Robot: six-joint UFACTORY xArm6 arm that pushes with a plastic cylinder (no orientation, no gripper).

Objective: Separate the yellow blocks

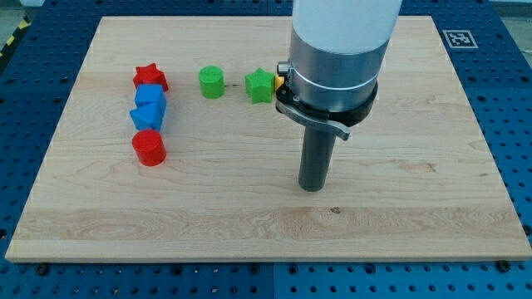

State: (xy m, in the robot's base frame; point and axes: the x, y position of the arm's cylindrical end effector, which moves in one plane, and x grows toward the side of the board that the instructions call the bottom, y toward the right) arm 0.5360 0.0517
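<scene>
Yellow block mostly hidden behind arm; my tip well below it

yellow block: only a thin sliver shows, just above the frame's centre, at the right edge of the green star
colour: bright yellow
shape: cannot tell; nearly all of it is hidden behind the arm's metal collar
pose: cannot tell
contact: touching or just beside the green star; which one cannot be made out
count: one yellow patch is visible; whether it is one block or more cannot be told
surface: lies on the wooden board, upper middle of the frame
</scene>
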